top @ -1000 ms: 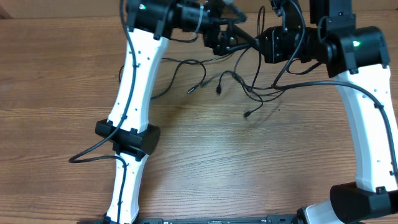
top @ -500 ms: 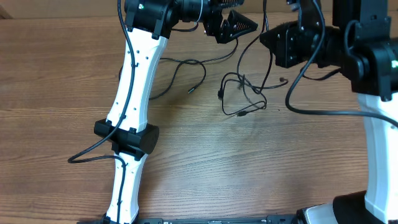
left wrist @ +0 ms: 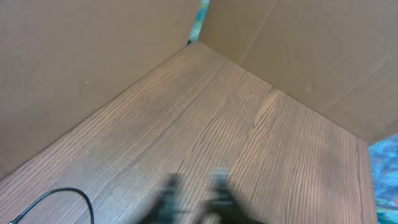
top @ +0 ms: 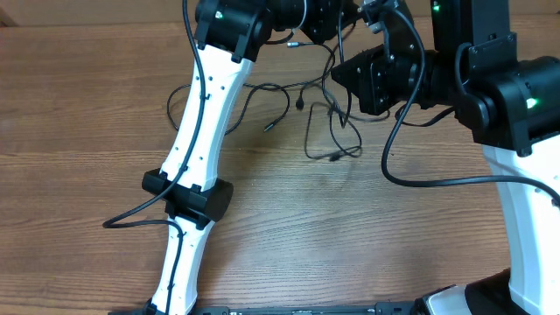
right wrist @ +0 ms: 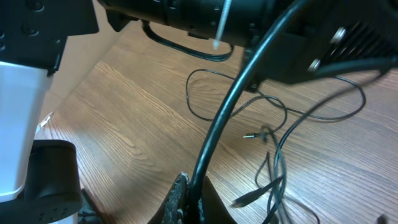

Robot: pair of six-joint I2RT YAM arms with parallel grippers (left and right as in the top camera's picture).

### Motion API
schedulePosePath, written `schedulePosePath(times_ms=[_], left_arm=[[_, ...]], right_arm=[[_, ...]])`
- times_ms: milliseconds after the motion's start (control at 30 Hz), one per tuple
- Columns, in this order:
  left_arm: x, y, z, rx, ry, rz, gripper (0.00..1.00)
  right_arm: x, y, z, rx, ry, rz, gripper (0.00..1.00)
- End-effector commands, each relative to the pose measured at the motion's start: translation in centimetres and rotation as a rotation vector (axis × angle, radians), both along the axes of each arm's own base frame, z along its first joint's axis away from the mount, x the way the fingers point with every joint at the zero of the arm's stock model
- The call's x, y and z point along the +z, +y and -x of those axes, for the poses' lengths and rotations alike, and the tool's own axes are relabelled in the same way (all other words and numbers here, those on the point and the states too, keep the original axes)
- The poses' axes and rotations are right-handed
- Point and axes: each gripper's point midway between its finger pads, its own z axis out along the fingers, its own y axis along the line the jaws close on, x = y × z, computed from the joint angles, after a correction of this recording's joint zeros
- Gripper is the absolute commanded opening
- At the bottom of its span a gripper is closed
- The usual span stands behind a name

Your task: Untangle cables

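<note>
Thin black cables (top: pixel 308 131) lie in loose loops on the wooden table between the two arms, with small plug ends pointing left and down. In the right wrist view the tangle (right wrist: pixel 275 144) sits right of my right gripper (right wrist: pixel 191 182), which is shut on one black cable that rises steeply from the jaws. From overhead the right gripper (top: pixel 344 77) hangs above the loops. My left gripper (top: pixel 337 19) is at the table's far edge. In its wrist view the left gripper (left wrist: pixel 194 198) is blurred, fingers close together, and a cable loop (left wrist: pixel 74 194) shows at lower left.
Brown cardboard walls (left wrist: pixel 93 56) stand behind the table's far corner. The white left arm (top: pixel 197 149) crosses the left half of the table (top: pixel 79 131). Thick black arm wiring (top: pixel 389 171) droops from the right arm (top: pixel 525 192) above the table.
The left gripper, wide open half a second ago, now has its fingers drawn close together. The right arm has swung left with its cable, and the loops on the table have shifted left.
</note>
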Motion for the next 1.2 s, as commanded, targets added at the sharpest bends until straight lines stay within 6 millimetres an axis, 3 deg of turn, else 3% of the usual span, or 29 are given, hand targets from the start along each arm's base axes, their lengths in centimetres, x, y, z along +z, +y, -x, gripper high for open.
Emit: schedulePosePath(times_ms=[0,100,200,267,300,333,367,400,467,600,767,933,1167], left_arm=[[0.3,0.1,-0.4,0.032,-0.011,-0.004,0.04],[-0.1,0.2,-0.6,0.044,0.007,-0.004,0.04],[-0.2,2.0,-2.1,0.157,0.065,0.006,0.04],[-0.1,4.7,-3.5,0.261,0.12,0.02,0.04],[0.0,6.0,-3.8,0.297,0.14,0.026,0.04],[0.1,7.9,-4.4,0.349,0.166,0.031,0.04],[0.1,8.8,-4.6,0.377,0.178,0.032,0.04],[0.2,11.4,-5.1,0.458,0.199,0.025,0.05],[0.5,14.2,-5.3,0.536,0.208,0.007,0.04],[1.8,17.4,-4.6,0.618,0.207,-0.002,0.04],[3.4,19.2,-3.5,0.716,0.225,0.023,0.04],[4.3,20.0,-2.9,0.804,0.277,0.078,0.04],[5.0,20.1,-1.8,0.819,0.308,0.106,0.04]], right_arm=[[1.7,0.5,1.3,0.034,-0.042,-0.025,0.04],[1.6,0.5,1.3,0.033,-0.038,-0.023,0.04],[1.3,-0.1,0.9,-0.001,-0.045,0.007,0.05],[0.8,-1.4,0.0,-0.074,-0.059,0.07,0.72],[0.6,-1.8,-0.3,-0.097,-0.066,0.09,0.95],[0.5,-2.3,-0.7,-0.123,-0.074,0.111,1.0],[0.4,-2.6,-0.9,-0.141,-0.081,0.126,1.0],[0.3,-3.3,-1.5,-0.181,-0.096,0.157,1.0],[0.1,-4.1,-2.3,-0.222,-0.107,0.191,1.0],[-1.8,-3.9,-3.7,-0.244,-0.055,0.216,1.0],[-5.6,-1.6,-5.5,-0.206,0.062,0.196,1.0],[-9.4,0.0,-9.4,-0.413,0.266,0.041,1.0],[-10.8,1.3,-12.7,-0.438,0.253,-0.005,1.0]])
